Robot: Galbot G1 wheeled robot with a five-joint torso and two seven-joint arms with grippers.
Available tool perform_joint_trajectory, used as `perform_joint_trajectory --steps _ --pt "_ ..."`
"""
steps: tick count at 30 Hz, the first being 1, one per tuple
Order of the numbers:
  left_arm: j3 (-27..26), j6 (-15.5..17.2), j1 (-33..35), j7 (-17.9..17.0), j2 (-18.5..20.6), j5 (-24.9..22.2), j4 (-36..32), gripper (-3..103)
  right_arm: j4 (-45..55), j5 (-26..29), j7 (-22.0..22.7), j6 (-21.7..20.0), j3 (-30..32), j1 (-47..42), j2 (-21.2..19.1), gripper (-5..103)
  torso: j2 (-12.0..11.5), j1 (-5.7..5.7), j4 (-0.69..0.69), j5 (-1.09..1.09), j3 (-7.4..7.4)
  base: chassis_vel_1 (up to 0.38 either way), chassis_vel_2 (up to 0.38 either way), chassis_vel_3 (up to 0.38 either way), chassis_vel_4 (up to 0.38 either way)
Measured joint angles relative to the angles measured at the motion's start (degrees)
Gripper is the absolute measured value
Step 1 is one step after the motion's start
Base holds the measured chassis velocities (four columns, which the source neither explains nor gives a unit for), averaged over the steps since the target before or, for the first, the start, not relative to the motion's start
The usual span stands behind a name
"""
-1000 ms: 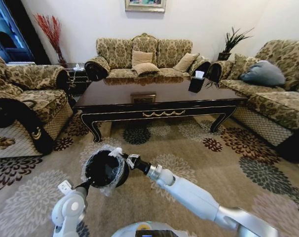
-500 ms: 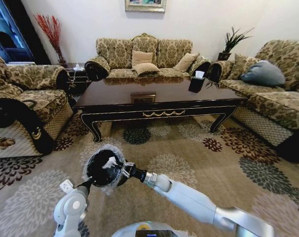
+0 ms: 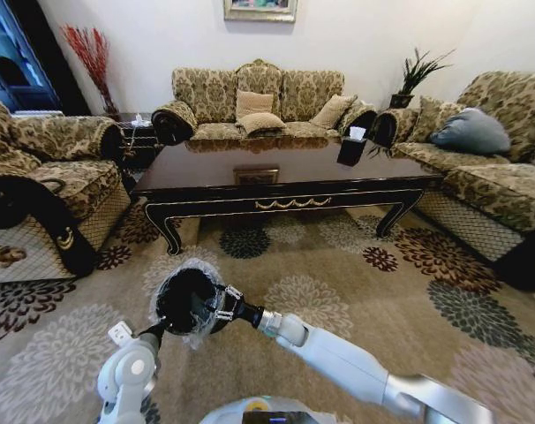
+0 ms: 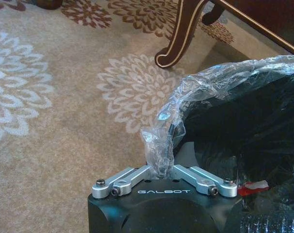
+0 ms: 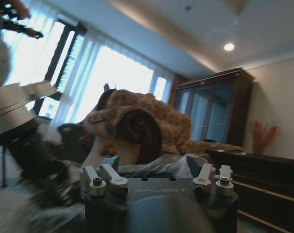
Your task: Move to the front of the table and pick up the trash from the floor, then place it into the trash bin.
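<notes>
"GALBOT" reads on both wrists; left gripper [image 4: 162, 171] pinches the trash bin [image 4: 244, 126] rim, right gripper [image 3: 216, 305] at its mouth, fingers unclear, perhaps apart.

We're in a home living room here: patterned sofas [image 3: 259, 99] ring a dark coffee table [image 3: 285, 172] on floral carpet [image 3: 338, 283], framed picture [image 3: 259, 9] above.

The word "GALBOT" stands in pale letters on the black body of the left gripper [image 4: 162, 171] and of the right gripper [image 5: 159, 177].
</notes>
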Motion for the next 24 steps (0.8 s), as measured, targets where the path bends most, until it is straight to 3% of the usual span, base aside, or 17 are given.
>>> perform_joint_trajectory --steps 6,8,9,13,16,19,24 --pt "-0.27 -0.27 0.02 0.0 -0.06 0.05 -0.04 0 0.48 4.46 1.4 -2.36 5.05 -0.14 1.48 94 0.0 0.0 0.0 0.0 0.0 0.0 0.0 0.0 0.0" --pt "-0.79 -0.97 -0.06 -0.58 -0.36 -0.02 0.03 0 0.43 6.87 4.54 -5.61 8.28 -0.83 2.24 100 0.0 0.0 0.0 0.0 0.0 0.0 0.0 0.0 0.0" --pt "-0.79 -0.97 -0.06 -0.58 -0.36 -0.02 0.03 0 0.43 6.87 4.54 -5.61 8.28 -0.83 2.24 100 0.0 0.0 0.0 0.0 0.0 0.0 0.0 0.0 0.0" --pt "-1.83 -2.11 -0.38 -3.17 -1.55 -0.7 1.64 0 -1.1 8.07 12.33 -11.58 13.23 -3.15 2.49 100 0.0 0.0 0.0 0.0 0.0 0.0 0.0 0.0 0.0" --pt "-2.08 -2.49 -0.71 -5.03 -1.96 -1.3 2.97 0 -1.76 7.69 14.63 -13.61 15.01 -4.6 2.3 100 0.0 0.0 -0.01 0.0 0.0 0.0 0.0 0.0 0.0" --pt "-2.16 -2.89 -1.5 -7.76 -2.55 -3.21 4.86 0 -2.57 7.13 15.55 -14.53 17.45 -6.82 1.86 100 0.0 0.0 0.0 0.0 0.0 0.0 0.0 0.0 0.0" --pt "-2.17 -3.11 -2.19 -8.69 -2.94 -3.36 6.41 0 -2.88 6.37 15.58 -14.64 19.08 -8.94 1.05 100 0.0 0.0 -0.01 0.0 0.0 0.0 0.0 0.0 0.0"
